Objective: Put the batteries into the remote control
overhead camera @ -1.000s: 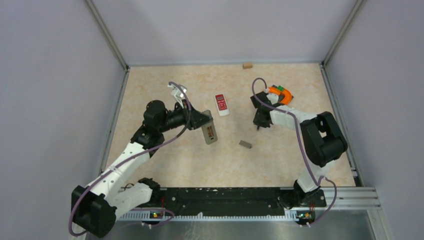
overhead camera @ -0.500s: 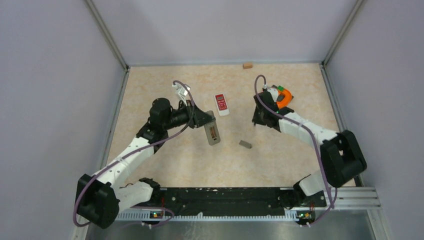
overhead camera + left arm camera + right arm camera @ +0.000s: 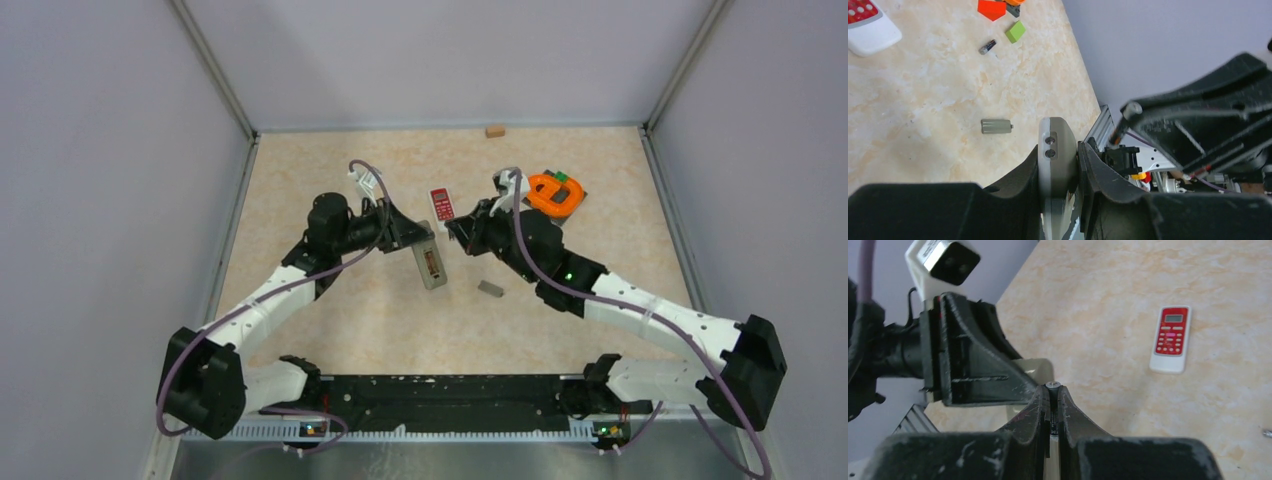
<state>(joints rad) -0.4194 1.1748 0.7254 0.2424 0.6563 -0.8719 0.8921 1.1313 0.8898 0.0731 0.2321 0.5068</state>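
Where the two arms meet above mid-table, the held items are these:

- Left gripper: jaws narrow, clamped on the edges of the grey remote. The remote hangs tilted, its opened back toward the overhead camera.
- Right gripper: jaws almost together, pinching one slim battery. Only its metal tip shows above the fingers. The tip sits just beside the grey remote's upper end; contact cannot be told.

Loose on the table:

- Remotes, two in all: the grey one, held, and a red-and-white remote lying flat, keys up, just beyond both grippers.
- Batteries, two counted: the pinched one and a dark battery near the green block; also a flat grey battery cover with a tab at one end, lying alone between the arms nearer the bases.
- Flat blocks, two in the left wrist view: one green block and one red block, close together.
- Orange ring, one, near the right wall.
- Tan block, one, at the far edge, well apart from the rest.

Obstructions:

- From overhead, the right arm crosses the table and covers the dark battery and the red block.
- In the right wrist view, the left gripper's black body hides most of the grey remote.
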